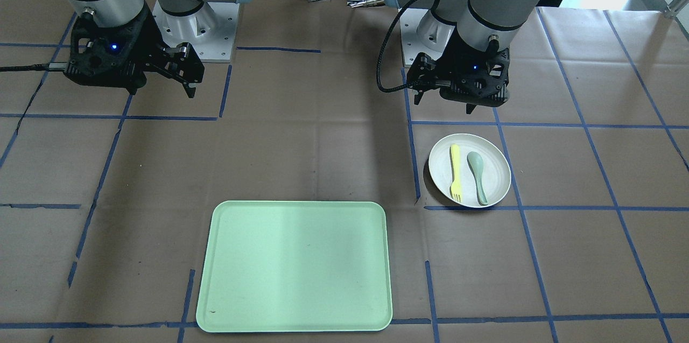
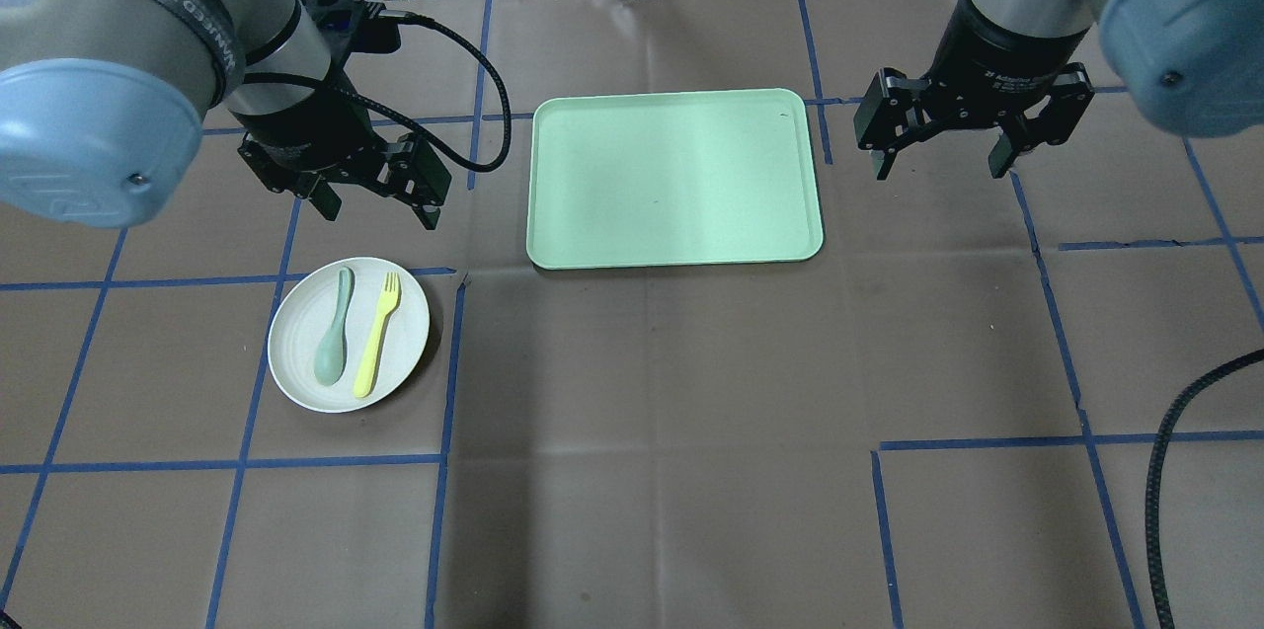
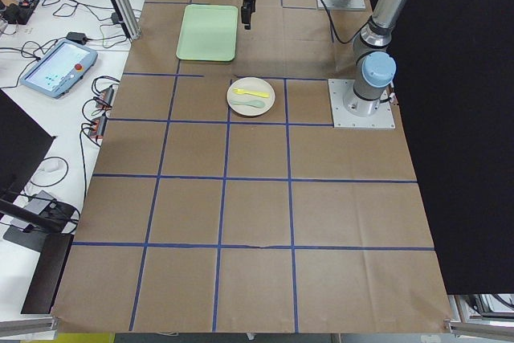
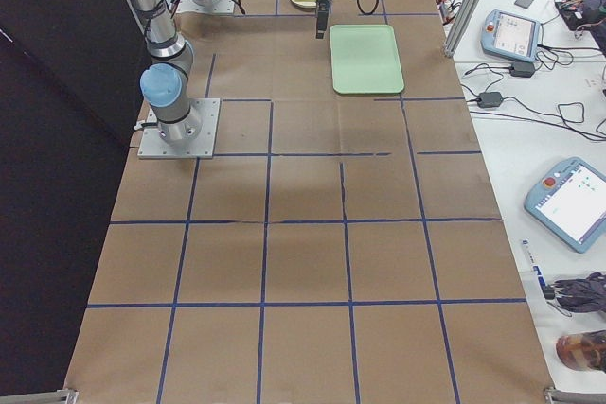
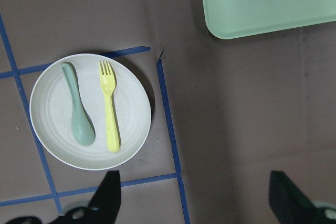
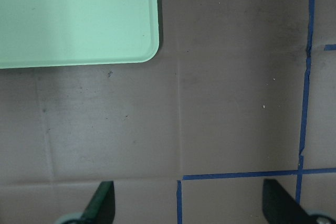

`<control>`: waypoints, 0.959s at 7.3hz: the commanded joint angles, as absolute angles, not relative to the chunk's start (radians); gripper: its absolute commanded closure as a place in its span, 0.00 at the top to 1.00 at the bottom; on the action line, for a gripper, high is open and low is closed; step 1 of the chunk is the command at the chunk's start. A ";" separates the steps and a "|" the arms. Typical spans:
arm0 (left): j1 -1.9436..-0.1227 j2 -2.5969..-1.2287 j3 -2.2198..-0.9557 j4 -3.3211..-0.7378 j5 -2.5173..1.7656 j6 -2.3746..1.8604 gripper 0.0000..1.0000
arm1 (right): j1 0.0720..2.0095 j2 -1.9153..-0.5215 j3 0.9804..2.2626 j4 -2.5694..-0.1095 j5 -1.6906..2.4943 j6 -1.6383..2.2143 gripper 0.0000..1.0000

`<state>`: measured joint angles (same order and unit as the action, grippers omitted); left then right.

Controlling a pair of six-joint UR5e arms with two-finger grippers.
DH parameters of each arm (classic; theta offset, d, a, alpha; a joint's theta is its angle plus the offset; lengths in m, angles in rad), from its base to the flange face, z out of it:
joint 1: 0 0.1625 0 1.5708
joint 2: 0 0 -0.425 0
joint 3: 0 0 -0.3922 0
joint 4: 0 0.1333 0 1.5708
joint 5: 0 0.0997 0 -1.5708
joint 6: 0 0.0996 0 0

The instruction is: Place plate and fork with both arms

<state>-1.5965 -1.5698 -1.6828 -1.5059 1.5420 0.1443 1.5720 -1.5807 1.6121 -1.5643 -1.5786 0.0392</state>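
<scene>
The off-white plate lies on the table, apart from the tray, with the pale-yellow fork and a grey-green spoon side by side in it. It also shows in the front view: the plate, the fork. My left gripper hovers open and empty short of the plate's near rim. From the left wrist view the plate and fork lie ahead of the open left gripper. My right gripper is open and empty, right of the tray.
The empty mint-green tray lies mid-table between the two grippers, and its corner shows in the right wrist view. Brown paper with blue tape lines covers the table. The arm bases stand at the robot's edge.
</scene>
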 commanded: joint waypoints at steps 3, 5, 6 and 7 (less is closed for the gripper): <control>-1.595 -1.575 -1.684 -1.490 1.551 0.144 1.00 | 1.571 -1.582 1.612 -1.563 -1.578 0.040 1.00; -1.583 -1.566 -1.695 -1.494 1.554 0.158 1.00 | 1.571 -1.582 1.612 -1.565 -1.578 0.038 1.00; -1.553 -1.566 -1.712 -1.491 1.552 0.160 1.00 | 1.571 -1.582 1.612 -1.565 -1.578 0.038 1.00; -1.534 -1.566 -1.724 -1.491 1.551 0.160 1.00 | 1.571 -1.582 1.612 -1.565 -1.578 0.038 1.00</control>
